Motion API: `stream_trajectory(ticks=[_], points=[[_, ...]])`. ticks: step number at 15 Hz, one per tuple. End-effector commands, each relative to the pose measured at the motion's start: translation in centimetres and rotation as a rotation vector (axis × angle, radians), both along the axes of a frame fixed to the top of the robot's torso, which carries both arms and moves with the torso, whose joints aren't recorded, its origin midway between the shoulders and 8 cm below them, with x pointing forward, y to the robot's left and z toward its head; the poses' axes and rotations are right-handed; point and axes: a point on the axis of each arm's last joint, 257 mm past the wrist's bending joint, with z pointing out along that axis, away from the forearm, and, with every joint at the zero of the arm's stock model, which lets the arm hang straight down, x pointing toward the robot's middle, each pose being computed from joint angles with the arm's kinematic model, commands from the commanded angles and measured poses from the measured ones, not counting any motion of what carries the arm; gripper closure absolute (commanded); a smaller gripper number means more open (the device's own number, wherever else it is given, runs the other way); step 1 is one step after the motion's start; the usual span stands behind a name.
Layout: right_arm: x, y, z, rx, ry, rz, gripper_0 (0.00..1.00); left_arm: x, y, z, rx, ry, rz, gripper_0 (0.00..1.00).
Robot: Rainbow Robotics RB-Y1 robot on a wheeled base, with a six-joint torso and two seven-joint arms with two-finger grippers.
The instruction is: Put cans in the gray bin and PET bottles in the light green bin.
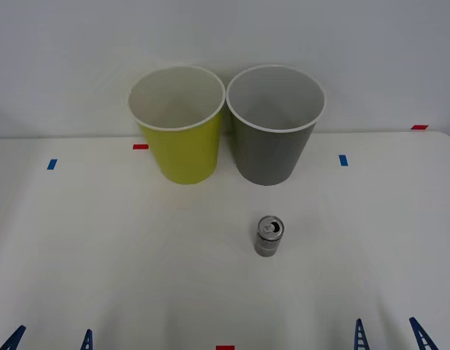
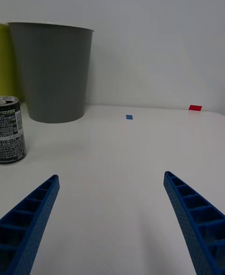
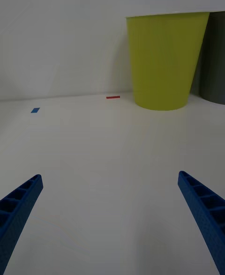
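Blue fingertips poke up at the front view's near edge: the left gripper (image 1: 49, 340) on the robot's left, the right gripper (image 1: 389, 334) on its right, each with its two fingers spread wide and holding nothing, both well short of the can (image 1: 269, 237).

That can stands upright on the white table (image 1: 101, 255), pull-tab top up, in front of the gray bin (image 1: 275, 124) and apart from it. Beside the gray bin, rims nearly touching, stands the green bin (image 1: 178, 124).

From above, both bins show pale insides, as far down as can be seen, with nothing in them. The right wrist view adds the can's dark label with small print and the gray bin's side just beyond the can. The left wrist view gives the green bin's side, with a sliver of the gray bin behind it.
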Motion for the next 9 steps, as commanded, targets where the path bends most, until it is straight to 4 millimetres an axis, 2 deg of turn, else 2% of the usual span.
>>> stream_trajectory(ticks=[1,9], points=[[0.00,0.00,0.00,0.000,0.000,0.000,0.23,0.00,0.00,0.00,0.000,0.000,0.000,0.00],[0.00,0.00,0.00,0.000,0.000,0.000,0.23,0.00,0.00,0.00,0.000,0.000,0.000,0.00]])
